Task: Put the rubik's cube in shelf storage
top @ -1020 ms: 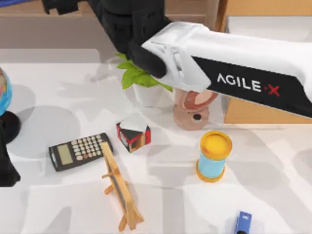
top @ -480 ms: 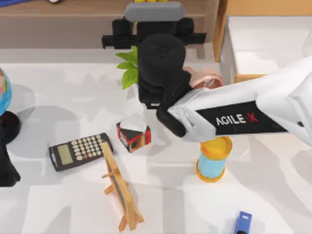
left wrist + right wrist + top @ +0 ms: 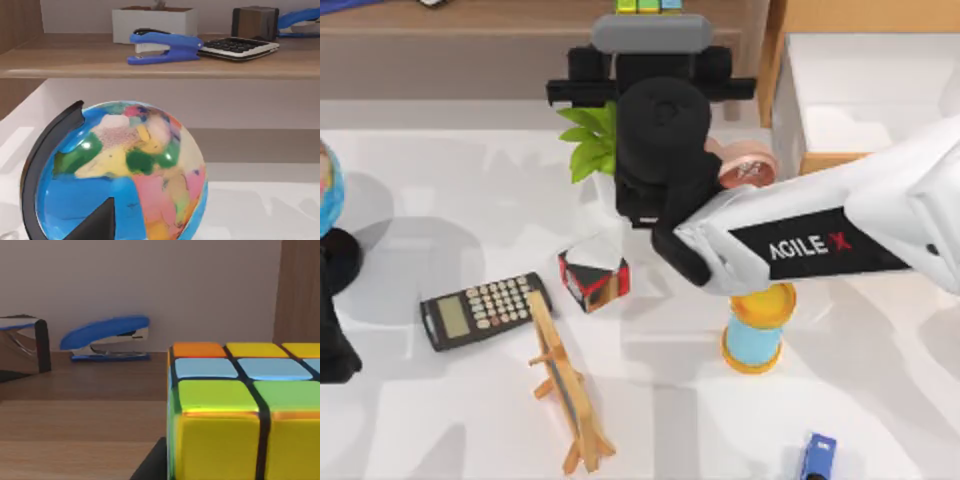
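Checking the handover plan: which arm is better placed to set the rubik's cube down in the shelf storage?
Right. Its tool is already at the shelf storage with the rubik's cube over the board. The left arm sits at the table's left edge by the globe.

It looks like an office. A calculator (image 3: 485,310), globe (image 3: 120,175) and stapler (image 3: 167,46) show it.
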Robot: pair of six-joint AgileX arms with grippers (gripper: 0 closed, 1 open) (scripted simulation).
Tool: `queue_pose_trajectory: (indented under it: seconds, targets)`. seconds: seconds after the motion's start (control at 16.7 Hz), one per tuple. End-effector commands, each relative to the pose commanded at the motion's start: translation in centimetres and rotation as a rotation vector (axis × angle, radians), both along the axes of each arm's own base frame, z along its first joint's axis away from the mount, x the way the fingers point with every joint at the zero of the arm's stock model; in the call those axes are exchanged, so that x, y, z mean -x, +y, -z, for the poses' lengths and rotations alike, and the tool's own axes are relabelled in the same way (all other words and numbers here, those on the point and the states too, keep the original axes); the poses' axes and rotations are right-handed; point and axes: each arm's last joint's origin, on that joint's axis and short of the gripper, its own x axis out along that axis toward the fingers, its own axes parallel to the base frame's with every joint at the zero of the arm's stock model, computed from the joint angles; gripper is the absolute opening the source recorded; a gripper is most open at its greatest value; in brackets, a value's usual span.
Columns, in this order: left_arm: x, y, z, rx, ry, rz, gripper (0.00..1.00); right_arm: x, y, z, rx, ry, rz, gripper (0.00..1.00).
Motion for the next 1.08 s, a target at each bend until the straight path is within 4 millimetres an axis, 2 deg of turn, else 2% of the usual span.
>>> queue_pose_trajectory:
  seconds: [0.24,0.66,0.9,1.08]
  targets:
    - [0.0,0.0,0.0,0.0,0.0,0.0,1.0,-1.6,0.2,0.2,0.033,0.02,0.005,0.0]
    - [0.0,0.0,0.0,0.0,0.0,0.0,1.0,-6.7,1.3,-2.0,-0.031,-0.043,-0.03,0.0]
    - [0.0,0.0,0.0,0.0,0.0,0.0,1.0,-9.4,0.4,-1.0,-0.012,-0.014,-0.01,0.0]
    - [0.0,0.0,0.0,0.0,0.0,0.0,1.0,-10.1,-0.2,-0.6,0.001,-0.001,0.005,0.0]
